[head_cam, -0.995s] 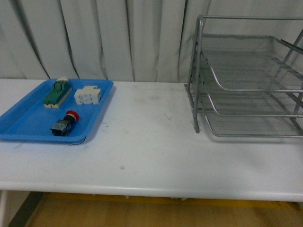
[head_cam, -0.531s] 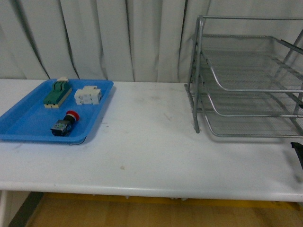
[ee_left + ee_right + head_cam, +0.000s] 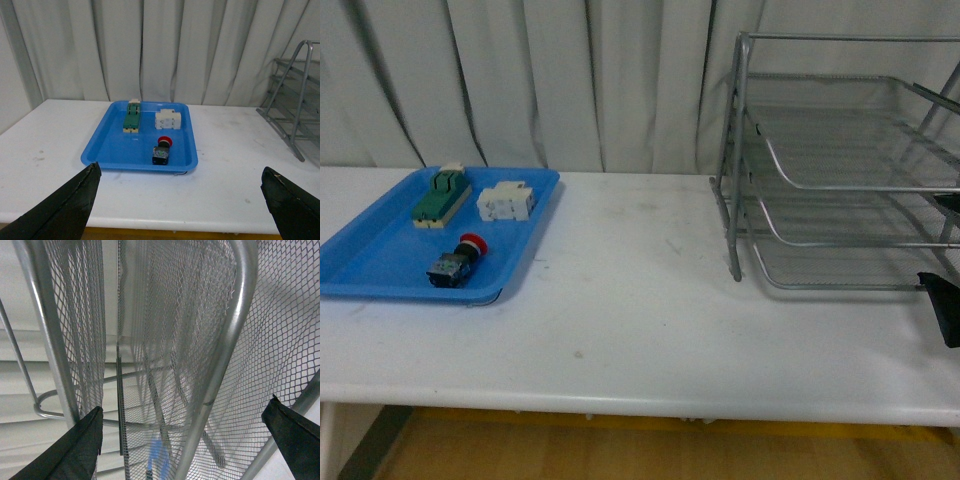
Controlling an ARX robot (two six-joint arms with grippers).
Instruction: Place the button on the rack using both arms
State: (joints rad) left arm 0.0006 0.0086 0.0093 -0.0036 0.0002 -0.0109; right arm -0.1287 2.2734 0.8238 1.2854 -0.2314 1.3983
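Both claws are gaping wide and empty. The left claw (image 3: 180, 170) is facing the blue tray (image 3: 100, 155), where the button (image 3: 162, 150) is lying near its front rim, ready for picking. The right claw (image 3: 182, 407) is hovering at the rack (image 3: 220, 340), well right of the tray, probably about to grip the front rim of a tier.

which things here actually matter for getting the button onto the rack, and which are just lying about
For the job:
- button, lying in the blue tray
- rack, its tiers bare

Just lying about:
- green and beige block, in the same tray
- white terminal block, beside it in the tray
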